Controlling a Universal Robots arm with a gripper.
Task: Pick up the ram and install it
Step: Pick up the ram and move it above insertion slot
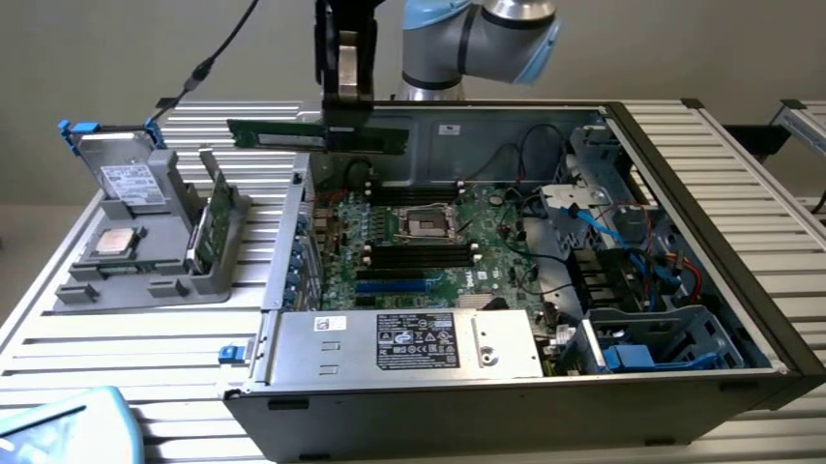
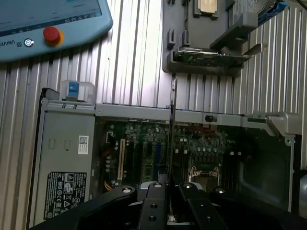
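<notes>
The ram (image 1: 275,134), a long green stick, hangs level in the air above the far left corner of the open computer case (image 1: 722,193). My gripper (image 1: 346,135) is shut on its right half, holding it from above. In the wrist view the ram (image 2: 172,125) appears edge-on as a thin dark line running out from between my fingers (image 2: 154,195). Below it lies the green motherboard (image 1: 497,261) with its black memory slots (image 1: 416,254) on both sides of the processor socket (image 1: 427,224).
A grey holder (image 1: 142,275) on the exterior view's left carries a square silver processor chip (image 1: 114,241), another upright green board (image 1: 215,217) and a silver drive box with blue tabs (image 1: 127,174). The power supply (image 1: 406,343) fills the left part of the case's near side. A teach pendant (image 2: 48,21) lies on the table.
</notes>
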